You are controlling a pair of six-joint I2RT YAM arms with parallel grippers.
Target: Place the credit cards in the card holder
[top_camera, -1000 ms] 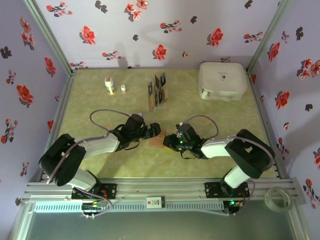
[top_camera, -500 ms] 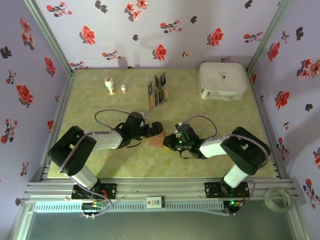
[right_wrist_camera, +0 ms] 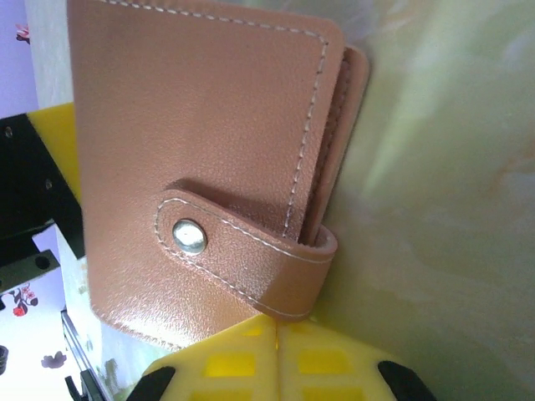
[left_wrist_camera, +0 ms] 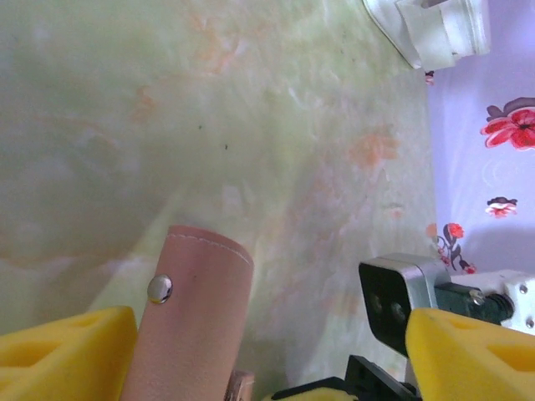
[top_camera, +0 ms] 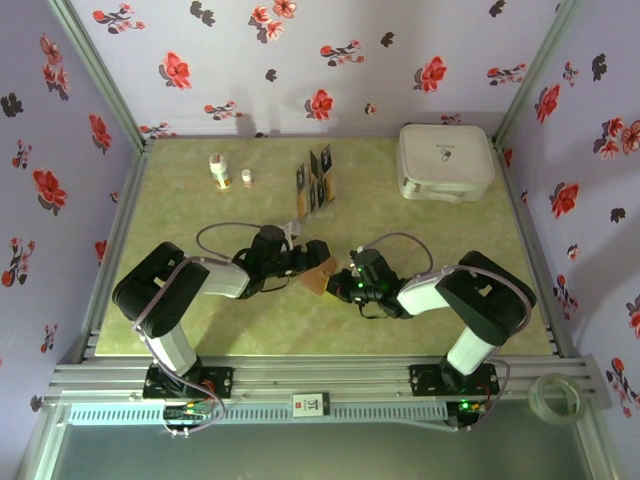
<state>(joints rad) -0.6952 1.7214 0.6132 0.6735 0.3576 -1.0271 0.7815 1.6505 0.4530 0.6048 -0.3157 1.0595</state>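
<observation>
Green table (top_camera: 200, 210), wallet (top_camera: 318, 277) mid-table between your two grippers.
Your left gripper (left_wrist_camera: 267, 355) stands apart, fingers either side of the wallet's strap (left_wrist_camera: 188, 317). Your right gripper (right_wrist_camera: 277, 347) is pressed together at the wallet's edge. Cards (top_camera: 322, 172) stand in the rack (top_camera: 304, 200), far side.

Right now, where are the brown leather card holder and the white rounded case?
brown leather card holder (right_wrist_camera: 201, 125): right wrist view, front cover.
white rounded case (top_camera: 445, 162): top external view, lid centre.
</observation>
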